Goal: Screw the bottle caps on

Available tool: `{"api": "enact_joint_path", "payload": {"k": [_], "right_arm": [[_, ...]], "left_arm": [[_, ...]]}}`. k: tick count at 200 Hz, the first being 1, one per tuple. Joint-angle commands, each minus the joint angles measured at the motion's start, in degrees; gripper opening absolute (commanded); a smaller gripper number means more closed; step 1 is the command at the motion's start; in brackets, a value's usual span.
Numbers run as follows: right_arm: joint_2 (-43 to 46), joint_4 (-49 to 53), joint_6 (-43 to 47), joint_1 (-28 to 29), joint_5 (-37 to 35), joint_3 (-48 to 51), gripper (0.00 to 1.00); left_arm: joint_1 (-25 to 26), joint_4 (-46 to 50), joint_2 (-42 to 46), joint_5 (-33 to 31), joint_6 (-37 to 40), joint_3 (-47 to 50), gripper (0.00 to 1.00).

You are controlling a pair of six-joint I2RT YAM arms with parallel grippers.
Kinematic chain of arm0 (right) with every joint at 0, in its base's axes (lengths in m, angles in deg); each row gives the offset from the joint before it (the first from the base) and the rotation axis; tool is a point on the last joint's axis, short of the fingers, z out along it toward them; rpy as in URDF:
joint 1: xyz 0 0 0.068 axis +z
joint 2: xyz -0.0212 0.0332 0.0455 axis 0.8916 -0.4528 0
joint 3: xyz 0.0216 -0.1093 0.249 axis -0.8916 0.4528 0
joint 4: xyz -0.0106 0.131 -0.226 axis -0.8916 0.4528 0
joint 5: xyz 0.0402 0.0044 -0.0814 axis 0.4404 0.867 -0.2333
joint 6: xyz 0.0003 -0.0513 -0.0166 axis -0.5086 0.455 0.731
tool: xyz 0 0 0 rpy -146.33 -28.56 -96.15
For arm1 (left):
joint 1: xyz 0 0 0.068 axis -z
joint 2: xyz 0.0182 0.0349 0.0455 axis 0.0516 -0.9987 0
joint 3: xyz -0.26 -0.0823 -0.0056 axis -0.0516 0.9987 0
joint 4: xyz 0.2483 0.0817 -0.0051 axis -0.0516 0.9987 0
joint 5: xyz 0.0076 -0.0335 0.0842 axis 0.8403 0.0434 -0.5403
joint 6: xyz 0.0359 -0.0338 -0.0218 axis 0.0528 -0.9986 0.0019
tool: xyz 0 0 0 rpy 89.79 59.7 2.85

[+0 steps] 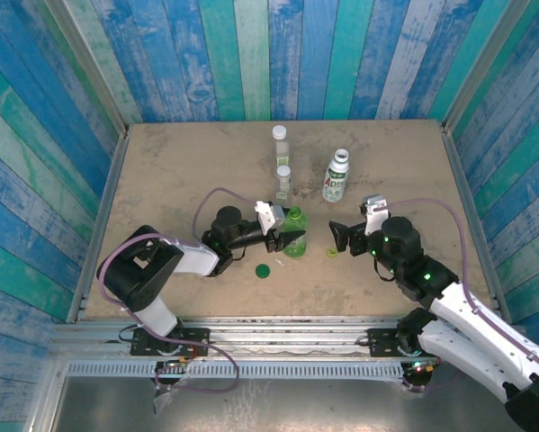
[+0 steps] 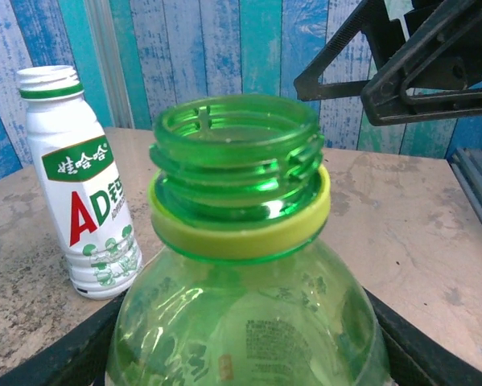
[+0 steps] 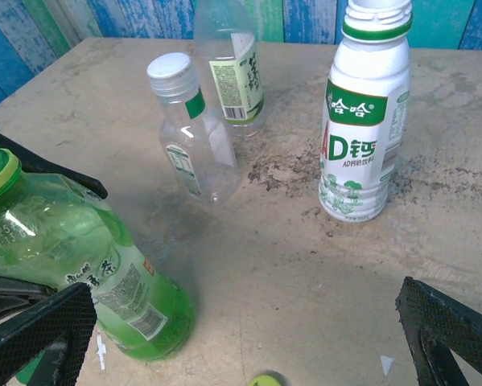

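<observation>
The green translucent bottle (image 1: 295, 230) stands mid-table with no cap on it, its threaded neck (image 2: 236, 153) open above a yellow-green ring. My left gripper (image 1: 291, 238) is shut on its body, a black finger (image 2: 39, 366) pressed against each side. In the right wrist view the bottle (image 3: 80, 265) leans a little. My right gripper (image 1: 340, 239) hangs open just right of it, holding nothing. A yellow-green cap (image 1: 330, 253) lies on the table under that gripper. A dark green cap (image 1: 263, 271) lies in front of the left gripper.
The white labelled bottle (image 1: 337, 176) stands uncapped behind the right gripper. Two small clear bottles stand behind the green one, the nearer (image 1: 283, 181) white-capped (image 3: 170, 68), the farther (image 1: 279, 140) beyond it. Blue plank walls enclose the table (image 1: 179, 180).
</observation>
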State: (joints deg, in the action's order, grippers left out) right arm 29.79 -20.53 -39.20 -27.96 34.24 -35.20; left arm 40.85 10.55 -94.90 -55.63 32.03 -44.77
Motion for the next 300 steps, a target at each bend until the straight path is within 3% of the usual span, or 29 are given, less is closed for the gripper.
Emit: {"api": "enact_joint_path", "payload": {"k": [1,43,65,132,229,300], "right_arm": [[1.8,-2.0,-4.4,-0.1,-3.8,1.8,0.99],[5.0,-6.3,-1.6,-0.1,-3.0,7.6,1.0],[3.3,-4.4,1.0,-0.1,-1.9,8.1,1.0],[-4.1,-4.0,2.1,0.0,0.8,6.2,1.0],[-5.5,-3.6,1.5,0.0,-0.7,6.1,0.96],[-18.9,0.6,0.9,1.9,-3.4,0.7,0.8]], "left_arm": [[0.3,2.7,-0.1,2.7,1.5,-1.3,0.61],[1.1,7.1,0.5,8.7,2.8,-2.6,0.62],[1.1,9.9,0.5,8.6,4.3,-3.2,0.66],[1.2,1.3,-1.4,7.1,2.2,-0.9,0.78],[1.2,0.0,-2.5,7.3,1.5,-1.0,0.59],[1.2,4.5,-2.1,9.1,3.3,-2.1,0.61]]}}
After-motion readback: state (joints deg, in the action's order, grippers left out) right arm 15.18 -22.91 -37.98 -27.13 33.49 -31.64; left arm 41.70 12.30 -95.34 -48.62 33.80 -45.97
